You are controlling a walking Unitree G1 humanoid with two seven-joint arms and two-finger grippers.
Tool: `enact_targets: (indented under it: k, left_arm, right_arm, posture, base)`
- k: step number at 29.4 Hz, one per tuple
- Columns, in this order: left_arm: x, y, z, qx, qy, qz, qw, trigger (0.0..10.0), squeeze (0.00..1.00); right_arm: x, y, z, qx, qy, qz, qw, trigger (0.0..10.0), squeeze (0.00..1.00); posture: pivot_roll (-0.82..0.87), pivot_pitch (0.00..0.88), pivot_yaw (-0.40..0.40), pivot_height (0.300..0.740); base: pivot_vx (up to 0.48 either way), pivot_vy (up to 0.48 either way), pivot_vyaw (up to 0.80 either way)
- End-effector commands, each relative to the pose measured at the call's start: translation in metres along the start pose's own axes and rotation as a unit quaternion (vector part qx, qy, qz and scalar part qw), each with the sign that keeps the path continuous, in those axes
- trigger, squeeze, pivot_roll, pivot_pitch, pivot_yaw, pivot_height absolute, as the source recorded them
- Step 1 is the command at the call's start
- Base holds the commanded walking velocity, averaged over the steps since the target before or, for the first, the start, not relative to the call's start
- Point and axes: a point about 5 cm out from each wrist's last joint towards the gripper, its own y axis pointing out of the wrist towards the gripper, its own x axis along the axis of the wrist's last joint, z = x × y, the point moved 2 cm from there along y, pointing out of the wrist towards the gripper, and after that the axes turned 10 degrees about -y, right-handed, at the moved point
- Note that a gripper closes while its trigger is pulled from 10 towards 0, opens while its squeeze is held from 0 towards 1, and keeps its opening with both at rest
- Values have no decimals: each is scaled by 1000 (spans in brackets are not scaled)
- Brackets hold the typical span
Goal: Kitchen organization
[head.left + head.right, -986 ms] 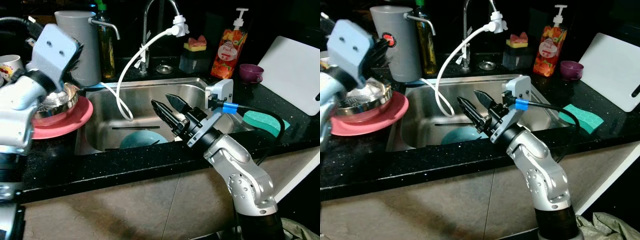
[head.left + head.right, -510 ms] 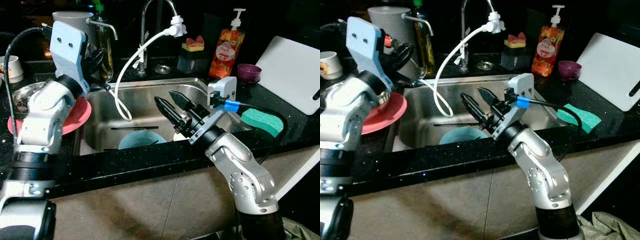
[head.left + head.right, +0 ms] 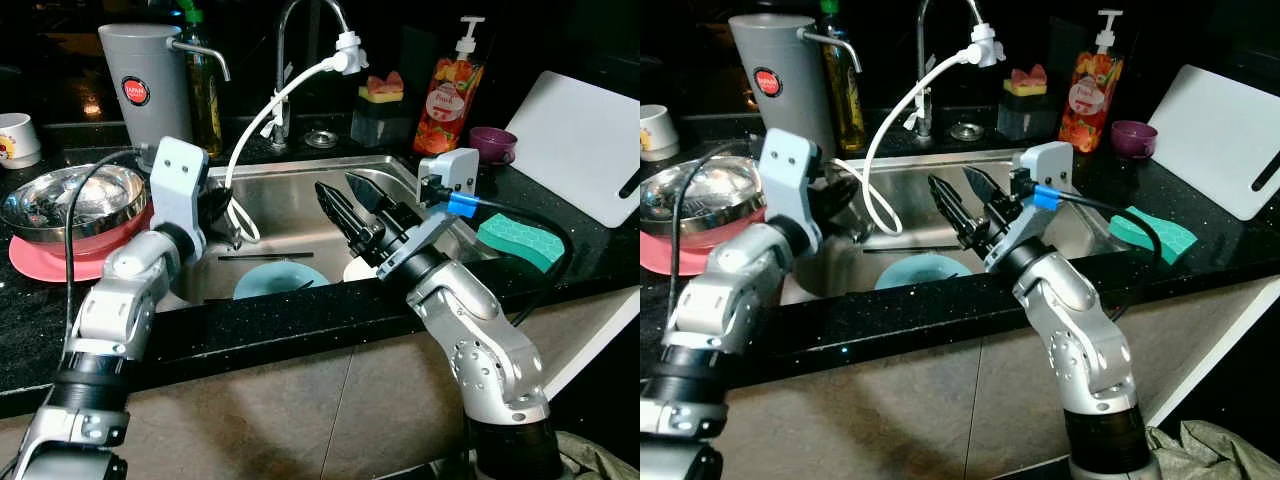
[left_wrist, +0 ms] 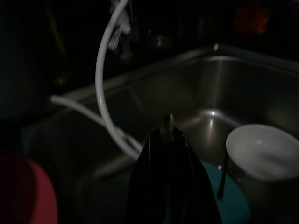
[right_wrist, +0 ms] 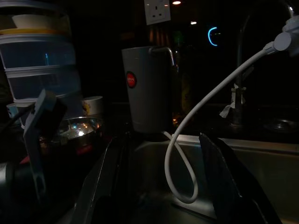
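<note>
My left gripper (image 3: 232, 232) hangs shut on a thin metal utensil at the left rim of the steel sink (image 3: 290, 176); in the left wrist view its fingers (image 4: 168, 140) are pressed together. A teal bowl (image 3: 272, 280) and a white bowl (image 4: 266, 151) lie on the sink floor below it. My right gripper (image 3: 336, 186) is held open over the sink's right half, holding nothing, pointing left. A steel bowl (image 3: 75, 195) rests on a pink plate (image 3: 40, 262) on the counter to the left.
A white hose (image 3: 285, 95) loops from the faucet into the sink, close to the left gripper. Behind stand a grey jug (image 3: 145, 80) and an orange soap bottle (image 3: 443, 95). A green sponge (image 3: 525, 240), purple cup (image 3: 492, 143) and white board (image 3: 585, 145) lie right.
My left arm has swung away from the steel bowl on the pink plate, right and down to the sink's left rim. The bowl stays on the plate. The right arm has hardly moved.
</note>
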Motion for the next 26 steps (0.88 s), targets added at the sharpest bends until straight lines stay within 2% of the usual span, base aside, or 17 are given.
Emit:
enact_targets:
  k: [1, 4, 12, 13, 14, 19, 20, 21, 22, 24, 26]
  left_arm:
    - [-2, -4, 2, 13, -13, 7, 1000, 10000, 0]
    - [-22, -11, 6, 38, -41, 48, 997, 10000, 0]
    - [-24, -13, 5, 42, -54, 48, 997, 10000, 0]
    - [-23, -13, 6, 45, -55, 46, 996, 10000, 706]
    - [-23, -13, 7, 48, -55, 43, 996, 10000, 1000]
    - [-12, -14, 5, 53, -66, 12, 996, 10000, 1000]
    - [-8, -15, 2, 47, -69, 0, 997, 10000, 471]
    - [-8, -15, 2, 47, -69, 0, 997, 10000, 471]
    - [-5, -16, 0, 43, -68, -8, 997, 10000, 0]
    - [-5, -16, 0, 43, -68, -8, 997, 10000, 0]
    - [-2, -21, -4, 42, -40, -21, 998, 10000, 0]
  right_arm:
    - [-4, -3, -3, -13, 0, 4, 1000, 10000, 0]
    - [-7, -3, -7, -37, 4, 6, 999, 10000, 0]
    - [-12, -5, -12, -66, 6, 11, 998, 10000, 0]
    - [-13, -5, -14, -72, 7, 11, 997, 10000, 0]
    - [-13, -5, -15, -77, 7, 11, 997, 10000, 0]
    - [-13, -3, -18, -92, 8, 6, 996, 10000, 0]
    - [-13, -3, -19, -94, 9, 4, 995, 10000, 0]
    - [-13, -3, -19, -94, 9, 4, 995, 10000, 0]
    - [-13, -4, -19, -97, 10, 4, 995, 10000, 0]
    - [-13, -4, -19, -97, 10, 4, 995, 10000, 0]
    - [-13, -3, -19, -102, 7, 2, 995, 10000, 0]
  posture:
    - [87, 159, -49, 740]
    - [88, 162, -40, 740]
    - [93, 161, -35, 740]
    - [95, 160, -34, 740]
    - [95, 160, -34, 740]
    - [104, 157, -39, 740]
    - [108, 157, -41, 740]
    - [108, 157, -41, 740]
    - [110, 156, -42, 740]
    - [110, 156, -42, 740]
    - [95, 153, -39, 740]
  base:
    - [0, 0, 0]
    - [0, 0, 0]
    - [0, 0, 0]
    - [0, 0, 0]
    - [0, 0, 0]
    - [0, 0, 0]
    - [0, 0, 0]
    - [0, 0, 0]
    - [0, 0, 0]
    - [0, 0, 0]
    - [0, 0, 0]
